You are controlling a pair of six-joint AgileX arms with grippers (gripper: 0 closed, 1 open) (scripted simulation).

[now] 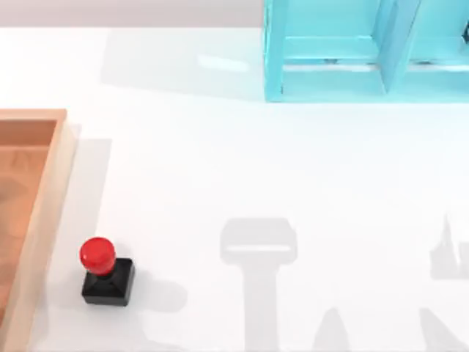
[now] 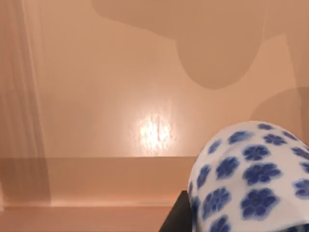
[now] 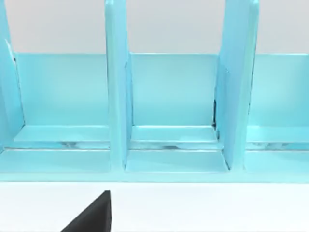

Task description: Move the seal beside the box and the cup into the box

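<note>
On the white table (image 1: pixel 293 183), seal (image 1: pixel 105 271) beside box (image 1: pixel 55 191); left gripper's grip on cup (image 2: pixel 251 179) unclear.

White table (image 1: pixel 220 169) with a cyan shelf unit (image 1: pixel 344 51) at its far edge

Cup (image 2: pixel 251 179) over box (image 2: pixel 96 72) floor

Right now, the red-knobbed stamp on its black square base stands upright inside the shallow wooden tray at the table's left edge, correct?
Not quite. The top view shows the red-knobbed stamp on its black square base standing upright on the white table, just outside the shallow wooden tray and beside its right wall, not inside it. The tray is indeed at the table's left edge.
</note>
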